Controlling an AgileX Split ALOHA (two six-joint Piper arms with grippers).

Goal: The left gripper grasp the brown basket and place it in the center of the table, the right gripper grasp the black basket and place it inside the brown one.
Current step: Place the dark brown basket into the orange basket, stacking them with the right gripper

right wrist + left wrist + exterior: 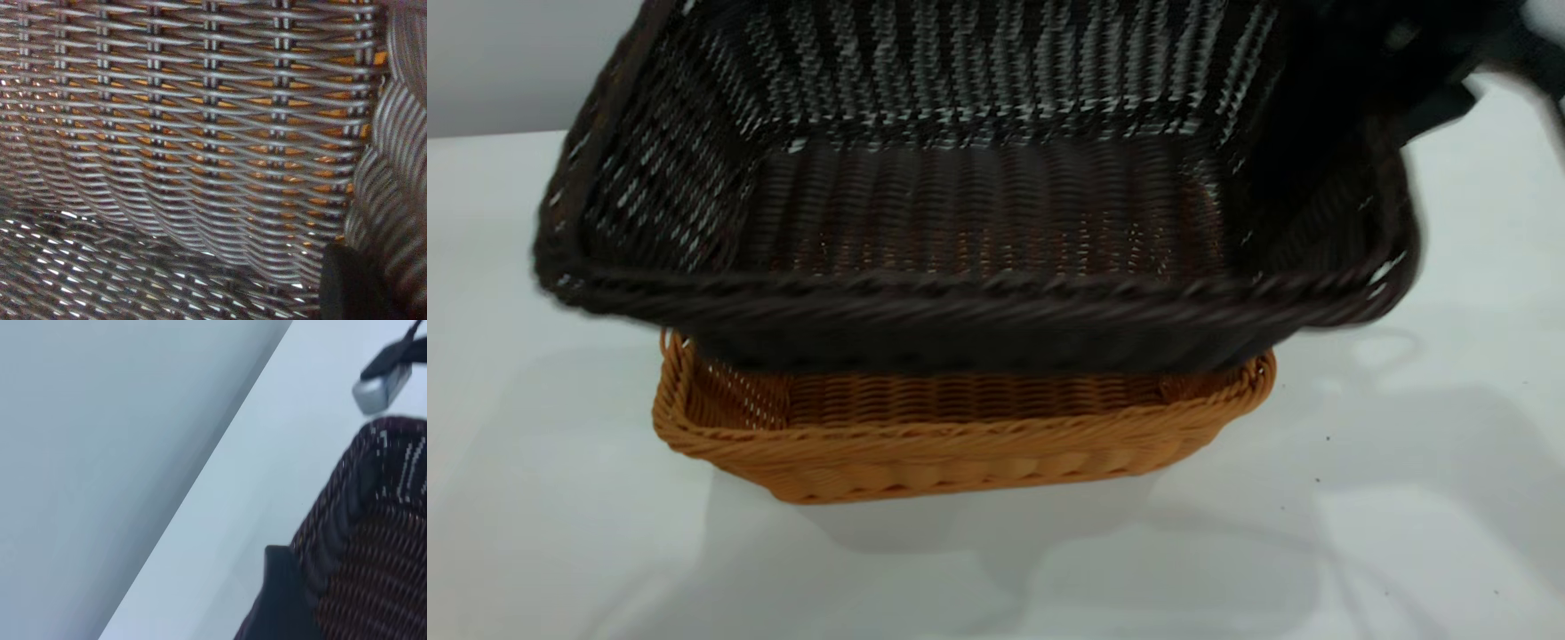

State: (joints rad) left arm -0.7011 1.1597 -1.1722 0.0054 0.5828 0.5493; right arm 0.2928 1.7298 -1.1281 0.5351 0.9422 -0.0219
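The black basket (978,204) hangs tilted in the air, its low front edge just above the brown basket (960,444), which stands on the white table (560,498). My right gripper (1352,107) is shut on the black basket's right side wall. In the right wrist view one finger (347,283) presses the inside of that dark weave (200,133), and orange shows through the gaps. My left gripper (280,600) is well above the black basket's rim (347,500); it is out of the exterior view.
White tabletop (267,473) spreads on all sides of the brown basket, up to a pale grey wall (507,62) at the back. A silver-grey block with a black cable (381,387), part of the other arm, shows beyond the black basket in the left wrist view.
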